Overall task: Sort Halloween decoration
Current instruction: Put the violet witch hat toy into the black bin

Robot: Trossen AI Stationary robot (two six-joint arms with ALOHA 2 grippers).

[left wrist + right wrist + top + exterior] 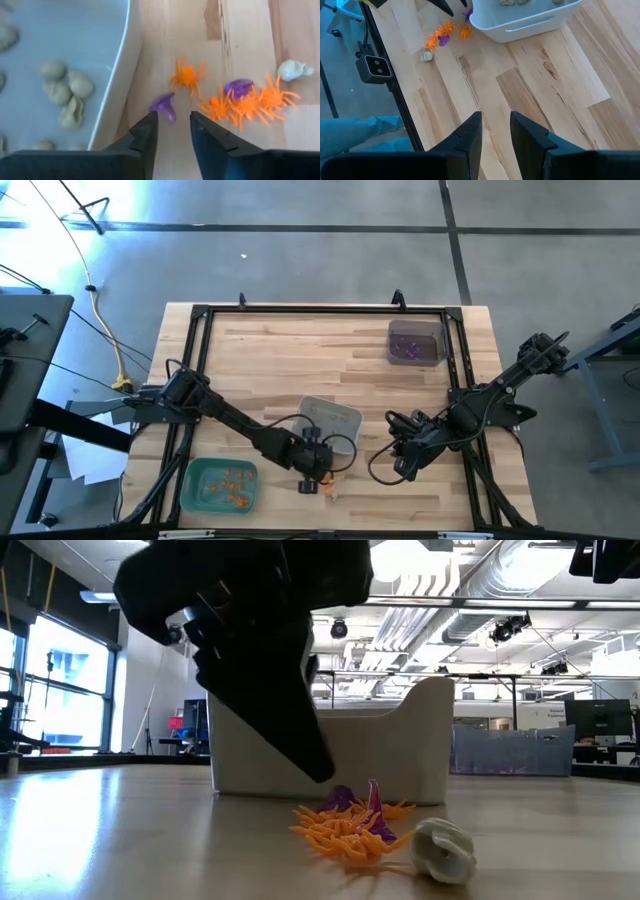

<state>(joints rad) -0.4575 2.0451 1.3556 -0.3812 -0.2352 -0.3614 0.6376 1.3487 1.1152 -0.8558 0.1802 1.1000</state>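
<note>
The left tool [170, 135] hangs over the counter [290, 350] just beside the near edge of the grey tray [330, 416], its fingers a narrow gap apart and holding nothing, above a purple trinket [165, 106]. The loose Halloween decoration [365, 822] lies on the counter close by the tray: about four orange spidery pieces [245, 104], two purple ones and one pale piece [292, 70], while at least six pale pieces [65, 90] sit inside the grey tray. Three trays show in all, with the green tray [222, 484] at the near left and a dark tray [416, 342] at the far right, and the right tool [495, 135] waits right of the grey tray, fingers narrowly apart and empty.
</note>
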